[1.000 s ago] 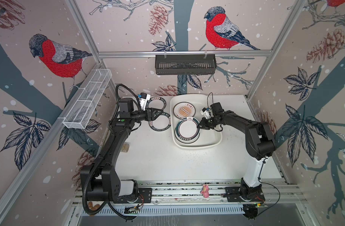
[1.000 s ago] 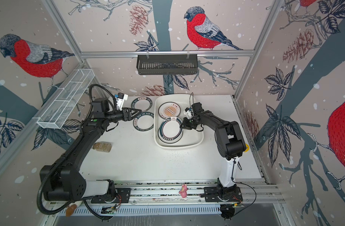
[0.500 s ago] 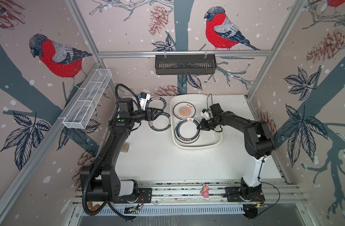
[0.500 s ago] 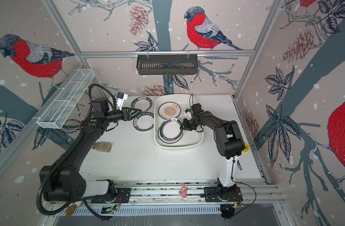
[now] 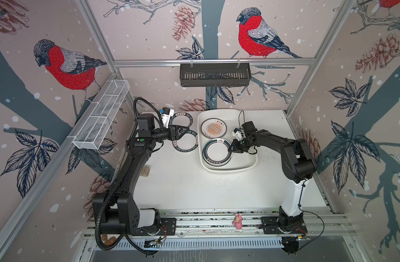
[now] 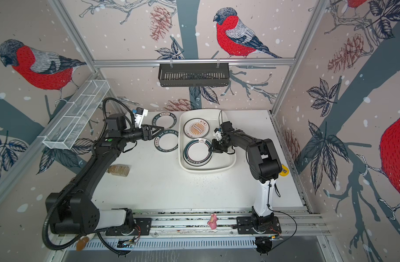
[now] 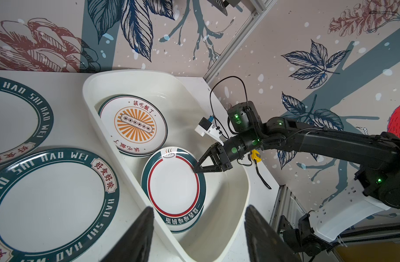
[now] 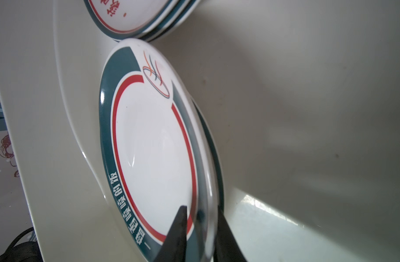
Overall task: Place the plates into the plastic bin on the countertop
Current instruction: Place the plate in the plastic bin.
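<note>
Two green-rimmed plates point(image 5: 185, 141): laid on the worktop point(image 5: 194, 188), just beside the plastic bin point(image 5: 242, 160).
Inside the bin: a sunburst plate point(image 5: 213, 128) and a red-ringed plate point(image 5: 217, 151) are seen.
Left gripper point(image 5: 180, 133): jaws spread wide, nothing held.
Right gripper point(image 5: 230, 149): jaws set astride the red-ringed plate's rim; whether it is gripped cannot be told.

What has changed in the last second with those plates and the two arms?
The right gripper lowered the red-ringed plate a little within the bin, onto another plate there. Its jaws still straddle the rim; whether they have let go is unclear. The left gripper stayed open above the two plates outside the bin, and the sunburst plate did not move.
</note>
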You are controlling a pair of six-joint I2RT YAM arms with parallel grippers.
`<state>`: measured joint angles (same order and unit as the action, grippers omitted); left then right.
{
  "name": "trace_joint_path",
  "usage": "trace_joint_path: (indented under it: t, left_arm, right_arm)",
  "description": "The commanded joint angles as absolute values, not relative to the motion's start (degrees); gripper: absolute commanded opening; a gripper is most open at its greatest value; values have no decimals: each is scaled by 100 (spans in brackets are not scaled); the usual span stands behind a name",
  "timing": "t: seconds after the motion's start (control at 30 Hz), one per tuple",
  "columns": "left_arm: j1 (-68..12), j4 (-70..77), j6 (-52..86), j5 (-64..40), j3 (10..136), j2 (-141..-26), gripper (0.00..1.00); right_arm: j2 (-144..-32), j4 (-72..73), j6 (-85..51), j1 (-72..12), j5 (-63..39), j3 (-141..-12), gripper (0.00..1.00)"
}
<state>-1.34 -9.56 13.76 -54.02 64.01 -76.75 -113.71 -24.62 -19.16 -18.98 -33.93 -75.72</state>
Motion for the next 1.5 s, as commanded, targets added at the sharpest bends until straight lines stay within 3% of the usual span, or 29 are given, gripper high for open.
trace_joint_path:
  t: [0.0,1.47]
  left_arm:
    - [-125,-721,1406,-5523,6383,-7629,64]
    - [-123,-650,1449,-5552,6345,-7611,64]
  right_arm:
    - [-11410,-2556,-1809,-1917,-3277,-7581,23]
    - [-11110,-2761,-1758,-2015,-2707,-7504,29]
